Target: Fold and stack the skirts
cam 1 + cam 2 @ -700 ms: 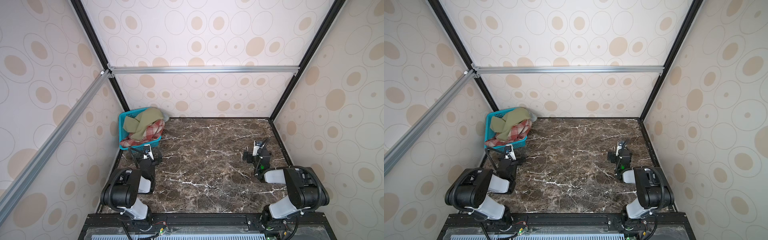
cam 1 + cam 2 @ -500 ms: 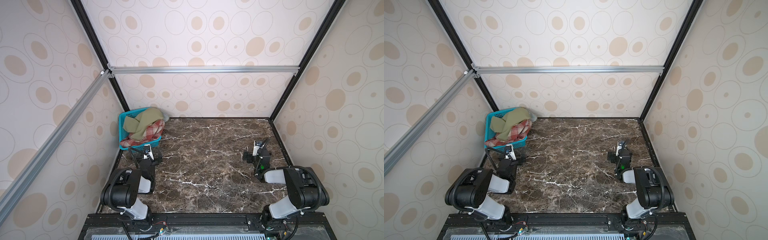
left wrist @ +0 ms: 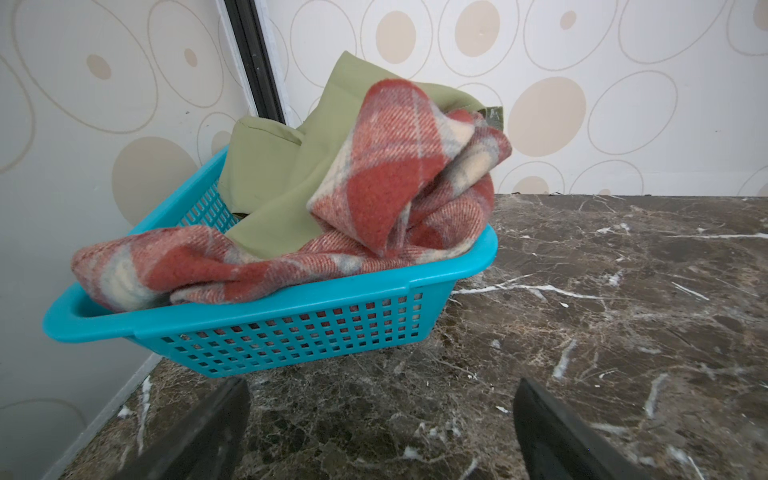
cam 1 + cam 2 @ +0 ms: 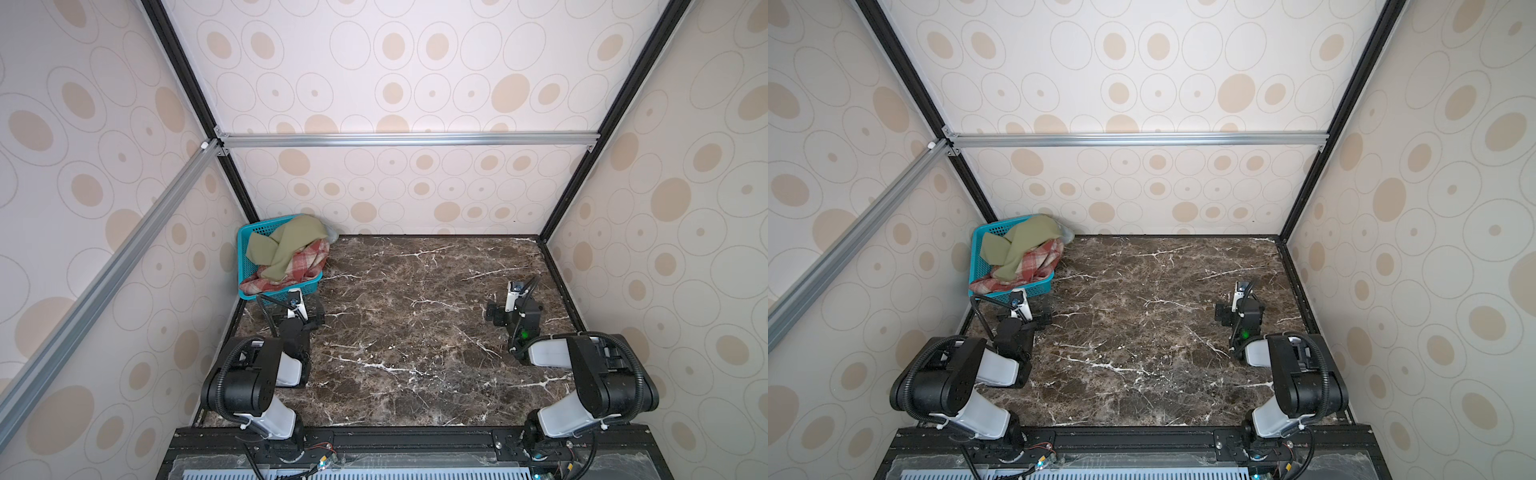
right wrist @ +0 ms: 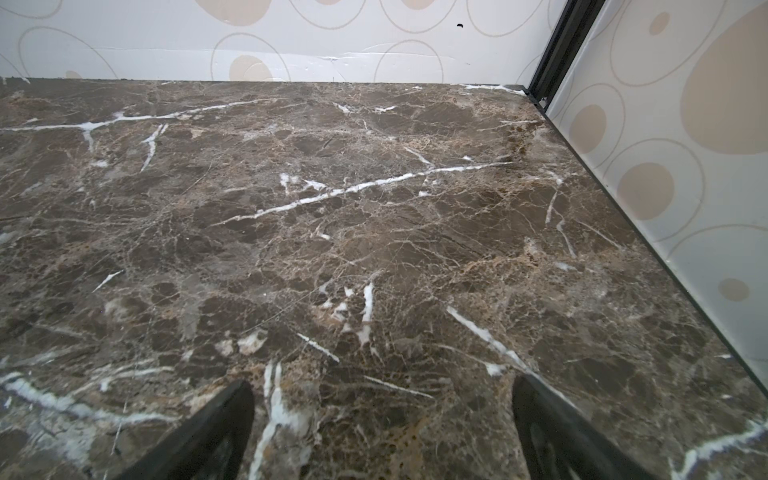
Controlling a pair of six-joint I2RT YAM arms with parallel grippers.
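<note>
Both skirts lie crumpled in a teal basket (image 4: 244, 253) at the table's back left corner. The olive-green skirt (image 4: 291, 245) (image 4: 1021, 247) lies over the red-and-cream plaid skirt (image 4: 301, 268) (image 4: 1036, 266), which spills over the basket's near rim. In the left wrist view the plaid skirt (image 3: 386, 183) bunches in front of the olive-green one (image 3: 274, 183). My left gripper (image 4: 307, 320) (image 3: 382, 388) is open just short of the basket (image 3: 291, 328), holding nothing. My right gripper (image 4: 505, 309) (image 5: 383, 386) is open over bare marble on the right, far from the skirts.
The dark marble table (image 4: 415, 311) is walled in by patterned panels on three sides, with black frame posts (image 4: 582, 153) at the back corners. An aluminium bar (image 4: 395, 139) crosses overhead at the back. The basket sits close against the left wall.
</note>
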